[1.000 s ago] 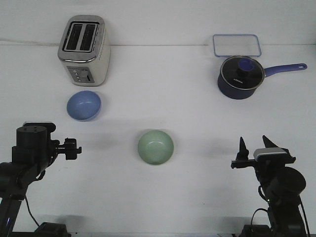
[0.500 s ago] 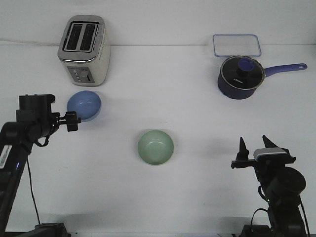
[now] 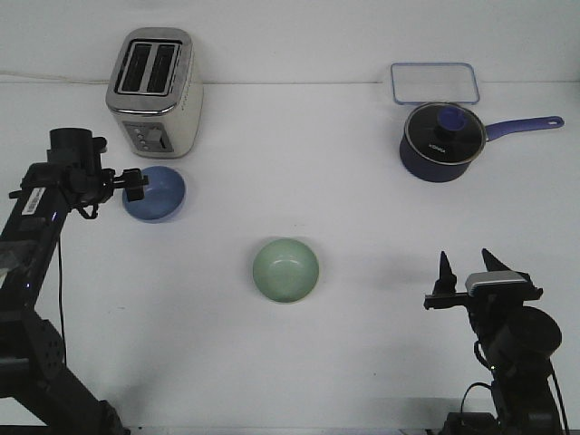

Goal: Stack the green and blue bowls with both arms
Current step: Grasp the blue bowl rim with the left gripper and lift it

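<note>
The blue bowl (image 3: 159, 194) sits on the white table just in front of the toaster. My left gripper (image 3: 135, 183) is in the air above its left rim, and its short black fingers look spread. The green bowl (image 3: 285, 269) rests alone near the table's middle, upright and empty. My right gripper (image 3: 467, 268) stays raised at the front right, far from both bowls. It is open, with its two pointed fingers standing apart and nothing between them.
A silver toaster (image 3: 153, 91) stands at the back left, close behind the blue bowl. At the back right a dark navy saucepan (image 3: 441, 140) with a glass lid points its handle right. Behind it lies a clear lidded container (image 3: 434, 83).
My left arm has swung forward and away from the front left, carrying its gripper to above the blue bowl's left rim. Right arm and both bowls have stayed put.
</note>
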`<state>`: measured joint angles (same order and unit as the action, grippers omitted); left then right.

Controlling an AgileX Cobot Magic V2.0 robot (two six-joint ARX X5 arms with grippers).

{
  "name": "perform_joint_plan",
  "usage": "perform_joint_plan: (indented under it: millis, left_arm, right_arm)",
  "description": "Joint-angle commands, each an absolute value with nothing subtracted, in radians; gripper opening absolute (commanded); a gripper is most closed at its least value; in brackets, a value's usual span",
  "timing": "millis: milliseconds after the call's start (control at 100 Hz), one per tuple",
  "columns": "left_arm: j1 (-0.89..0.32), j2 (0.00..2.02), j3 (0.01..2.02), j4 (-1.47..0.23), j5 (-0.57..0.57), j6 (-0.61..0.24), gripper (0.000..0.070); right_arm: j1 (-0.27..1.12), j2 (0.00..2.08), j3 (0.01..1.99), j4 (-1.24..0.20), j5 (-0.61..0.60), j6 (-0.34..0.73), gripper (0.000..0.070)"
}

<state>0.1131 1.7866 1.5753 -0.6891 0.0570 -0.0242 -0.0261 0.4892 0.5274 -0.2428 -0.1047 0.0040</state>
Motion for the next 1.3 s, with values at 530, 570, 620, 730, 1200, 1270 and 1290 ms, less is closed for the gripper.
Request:
perform_joint_plan:
  millis: [530, 570, 620, 730, 1200, 1270, 1290]
  left_arm:
    - [0.114, 1.968, 1.596, -0.600, 0.060, -0.011, 0.0460]
    - [0.114, 1.969, 1.596, -0.600, 0.060, -0.011, 0.0459]
    - [0.114, 1.969, 1.596, -0.600, 0.060, -0.010, 0.0457]
    - [0.114, 1.969, 1.596, -0.601, 0.060, -0.010, 0.0404]
    - [0.114, 1.970, 1.596, -0.614, 0.070, 0.014, 0.0003]
    - [0.114, 1.970, 1.596, -0.613, 0.083, 0.014, 0.0004]
    - [0.114, 1.970, 1.596, -0.612, 0.084, 0.014, 0.0004]
  right_arm:
    - [-0.025, 0.492, 0.529, -0.233, -0.104, 0.010, 0.0490]
    - [-0.025, 0.492, 0.529, -0.233, -0.104, 0.010, 0.0490]
    - [-0.025, 0.492, 0.529, -0.233, -0.104, 0.010, 0.0490]
    - [-0.025, 0.492, 0.529, -0.233, -0.104, 0.010, 0.0490]
    - [-0.025, 0.492, 0.529, -0.233, -0.104, 0.010, 0.0490]
    - [-0.025, 0.492, 0.529, -0.233, -0.104, 0.010, 0.0490]
    - [-0.025, 0.492, 0.529, -0.233, -0.104, 0.010, 0.0491]
